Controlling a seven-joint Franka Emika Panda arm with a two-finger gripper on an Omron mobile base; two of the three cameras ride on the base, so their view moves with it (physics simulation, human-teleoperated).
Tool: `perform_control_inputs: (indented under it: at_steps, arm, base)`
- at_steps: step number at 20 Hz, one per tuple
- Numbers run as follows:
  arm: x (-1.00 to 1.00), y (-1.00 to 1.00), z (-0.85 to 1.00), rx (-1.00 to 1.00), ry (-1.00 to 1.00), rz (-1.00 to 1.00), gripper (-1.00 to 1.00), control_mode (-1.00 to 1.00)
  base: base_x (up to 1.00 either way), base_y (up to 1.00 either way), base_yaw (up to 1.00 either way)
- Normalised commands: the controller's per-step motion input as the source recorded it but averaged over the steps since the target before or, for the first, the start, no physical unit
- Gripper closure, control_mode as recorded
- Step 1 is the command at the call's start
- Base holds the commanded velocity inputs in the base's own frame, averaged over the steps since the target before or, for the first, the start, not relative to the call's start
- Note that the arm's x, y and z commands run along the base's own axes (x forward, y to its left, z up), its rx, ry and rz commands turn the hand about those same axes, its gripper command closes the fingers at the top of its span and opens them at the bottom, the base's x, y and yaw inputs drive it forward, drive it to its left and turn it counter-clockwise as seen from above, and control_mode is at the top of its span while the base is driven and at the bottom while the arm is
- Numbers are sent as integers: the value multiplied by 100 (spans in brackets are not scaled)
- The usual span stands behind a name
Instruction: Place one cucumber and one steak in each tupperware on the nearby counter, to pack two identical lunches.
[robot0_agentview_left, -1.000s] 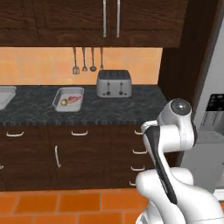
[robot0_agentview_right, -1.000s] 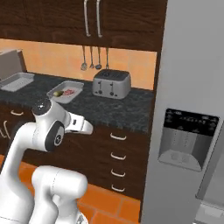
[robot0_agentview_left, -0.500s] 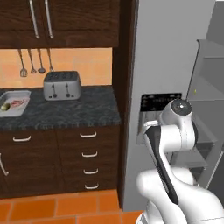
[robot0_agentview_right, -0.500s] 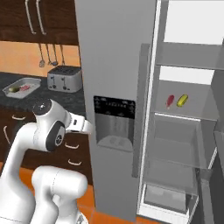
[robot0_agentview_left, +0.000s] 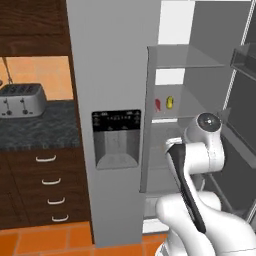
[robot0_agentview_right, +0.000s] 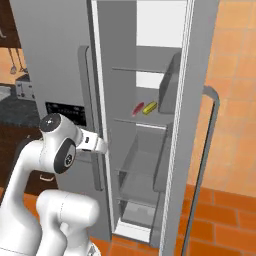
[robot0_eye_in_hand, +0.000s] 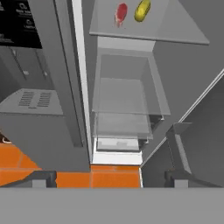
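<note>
red-pink flat steak beside yellow stubby cucumber on glass fridge shelf | silver toaster on speckled counter | gripper jaws apart, empty

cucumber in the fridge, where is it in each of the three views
Left base view: the cucumber lies right of centre, on a fridge shelf.
Right base view: it lies just above centre on the same shelf.
Hand view: it sits at the top edge, right of centre.
Shared landmark: the steak lies on its left in every view.
</note>
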Motion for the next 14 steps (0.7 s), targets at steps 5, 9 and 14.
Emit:
perform_control_inputs:
  at_steps: [5, 9, 14]
  arm:
    - [0, 0, 0, 0, 0, 0, -100, 100]
    - [0, 0, 0, 0, 0, 0, -100, 100]
    - [0, 0, 0, 0, 0, 0, -100, 100]
  base:
    - [50, -23, 0]
    - [17, -69, 0]
    - [56, -25, 0]
